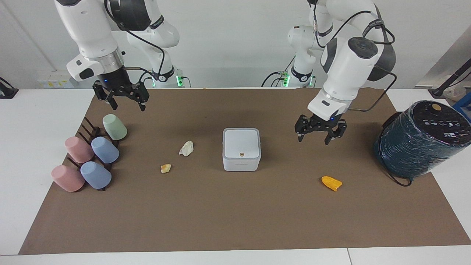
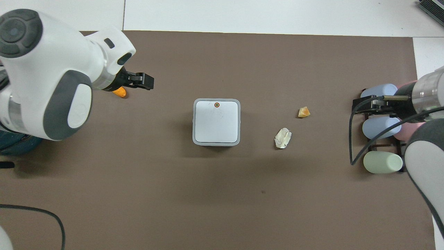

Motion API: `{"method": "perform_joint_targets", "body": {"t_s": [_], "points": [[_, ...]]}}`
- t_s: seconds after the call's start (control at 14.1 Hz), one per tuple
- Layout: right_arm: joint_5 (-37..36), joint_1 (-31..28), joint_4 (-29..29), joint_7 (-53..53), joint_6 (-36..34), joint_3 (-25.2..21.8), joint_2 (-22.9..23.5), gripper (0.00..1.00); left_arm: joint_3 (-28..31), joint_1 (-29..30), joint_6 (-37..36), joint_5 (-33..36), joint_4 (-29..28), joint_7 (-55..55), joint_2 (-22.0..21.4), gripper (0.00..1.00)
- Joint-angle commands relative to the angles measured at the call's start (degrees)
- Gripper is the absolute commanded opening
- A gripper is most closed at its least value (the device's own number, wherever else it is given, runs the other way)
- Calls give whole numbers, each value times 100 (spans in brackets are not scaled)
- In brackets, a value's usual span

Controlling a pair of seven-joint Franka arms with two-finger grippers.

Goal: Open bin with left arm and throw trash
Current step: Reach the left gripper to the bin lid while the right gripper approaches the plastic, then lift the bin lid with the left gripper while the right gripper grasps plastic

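The white square bin (image 1: 241, 149) stands mid-mat with its lid shut, the brownish dot on top; it also shows in the overhead view (image 2: 216, 121). My left gripper (image 1: 313, 141) is open and empty, well above the mat beside the bin, toward the left arm's end; it also shows from above (image 2: 144, 80). The orange peel piece (image 1: 331, 183) lies farther from the robots than that gripper, and my arm half hides it from above (image 2: 120, 92). The tissue wad (image 1: 186, 148) and the pale peel bit (image 1: 166, 168) lie toward the right arm's end. My right gripper (image 1: 128, 108) is open, waiting over the mat's corner.
A large dark teal wrapped cylinder (image 1: 419, 140) lies at the left arm's end of the mat. A dark rack with several pastel cups (image 1: 92, 158) stands at the right arm's end, below my right gripper in the overhead view (image 2: 381, 126).
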Motion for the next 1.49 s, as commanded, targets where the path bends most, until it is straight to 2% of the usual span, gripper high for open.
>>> {"method": "perform_joint_targets", "body": {"t_s": [0.0, 0.07, 0.28, 0.57, 0.78, 0.99, 1.14, 1.28, 1.42], "points": [[1, 195, -822, 350, 500, 26, -262, 100, 72, -504, 316, -56, -130, -583, 3, 7], [-7, 283, -919, 490, 666, 26, -175, 100, 72, -645, 482, -66, -209, -759, -6, 3], [-25, 459, -1131, 728, 1203, 26, 10, 100, 63, -1076, 1202, -223, -621, -954, -59, 0], [-95, 758, -1323, 1079, 1888, 26, 440, 100, 63, -1262, 1845, -452, -947, -963, 29, 0], [-95, 916, -1473, 1195, 2416, 26, 661, 100, 72, -1429, 2345, -461, -1001, -1182, 389, 0], [-95, 925, -1920, 1107, 2889, 26, 687, 100, 72, -1508, 2523, -461, -1114, -1200, 530, 4], [-95, 1065, -2377, 1063, 3591, 26, 687, 100, 72, -1639, 2837, -461, -1368, -1200, 592, 8], [-95, 1171, -2581, 984, 3997, 26, 783, 100, 72, -1640, 3024, -461, -1527, -1191, 601, 8], [-95, 1171, -2590, 765, 4043, 26, 933, 89, 81, -1623, 2745, -452, -1345, -1191, 574, 9]]}}
